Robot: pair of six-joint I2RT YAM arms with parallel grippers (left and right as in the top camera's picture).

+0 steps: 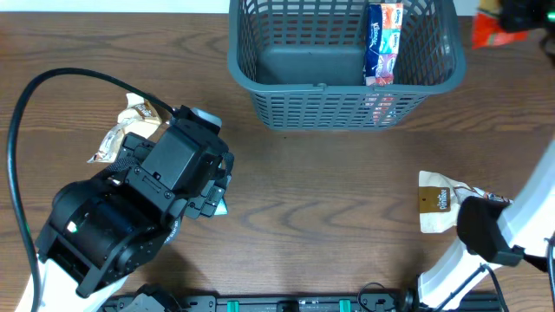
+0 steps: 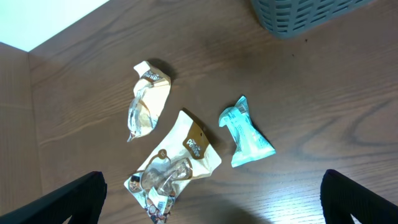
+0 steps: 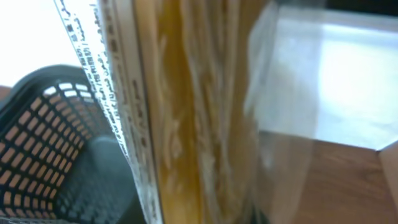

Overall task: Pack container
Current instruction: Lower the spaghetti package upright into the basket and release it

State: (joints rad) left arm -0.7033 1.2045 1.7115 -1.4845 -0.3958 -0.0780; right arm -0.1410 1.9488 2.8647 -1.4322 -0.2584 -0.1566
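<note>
The right gripper point(image 1: 507, 19) is pressed together on a clear-film snack packet with yellow-orange contents point(image 3: 186, 124). It holds the packet just beyond the right end of the container point(image 1: 303, 108), a large dark grey rectangular plastic basket with lattice walls. The packet hangs on edge and fills the right wrist view, with the basket's lattice to its left.

To place it well, I judge the arm should carry the packet over the rim and above the bare floor on the left. It should lower the packet below rim level before letting go, so it neither catches the rim nor tips the tall blue, red and white packet point(image 1: 383, 43) already inside. How high the packet hangs cannot be told.

The left gripper point(image 2: 212, 186) has its jaws spread wide above a teal foil packet point(image 2: 245, 134) and two cream packets. It holds nothing.

The container sits upright at the far middle of the brown wooden table point(image 1: 329, 191), mouth facing up. Its long axis runs left to right across the overhead view, and its far edge is cut off. The blue packet lies near-to-far in the right half.
</note>
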